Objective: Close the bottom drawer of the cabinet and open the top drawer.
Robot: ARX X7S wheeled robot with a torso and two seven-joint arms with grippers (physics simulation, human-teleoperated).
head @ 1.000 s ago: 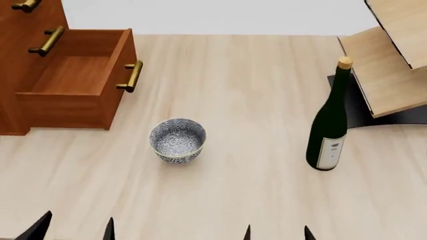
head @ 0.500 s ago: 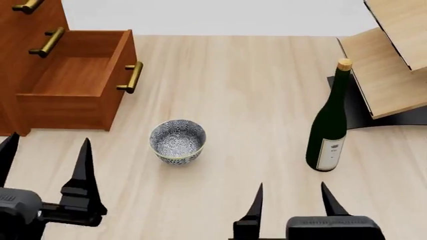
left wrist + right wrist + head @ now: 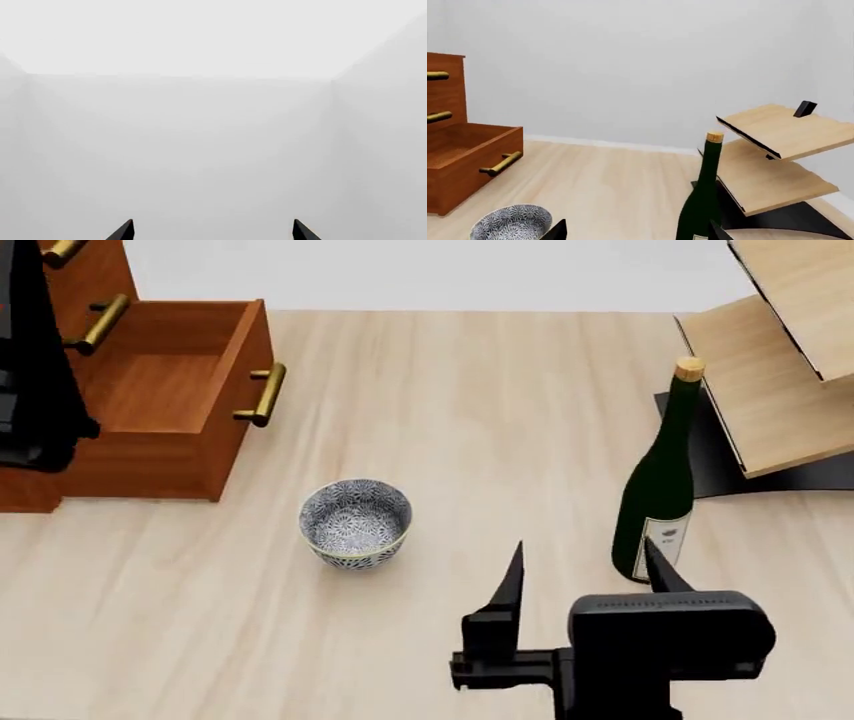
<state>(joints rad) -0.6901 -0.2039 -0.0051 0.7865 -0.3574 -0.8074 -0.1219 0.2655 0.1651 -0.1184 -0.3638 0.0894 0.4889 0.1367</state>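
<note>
The reddish-brown cabinet (image 3: 104,280) stands at the table's far left. Its bottom drawer (image 3: 147,390) is pulled out and empty, its brass handle (image 3: 262,392) facing the table's middle. The top drawer (image 3: 447,86) is shut; its handle (image 3: 59,251) shows at the frame's top edge. My left arm (image 3: 34,370) is raised in front of the cabinet's left part. The left gripper (image 3: 212,231) is open and sees only white walls. My right gripper (image 3: 583,558) is open and empty above the table's front, beside the bottle and far from the cabinet.
A blue-patterned bowl (image 3: 355,520) sits on the pale wooden table (image 3: 454,400) just in front of the open drawer. A dark green bottle (image 3: 657,490) stands upright at the right, close to my right gripper. A pale wooden rack (image 3: 781,370) fills the far right.
Both arms have risen into view. The left one has climbed along the frame's left edge in front of the cabinet; the right gripper has advanced toward the bottle. The drawers have not moved.
</note>
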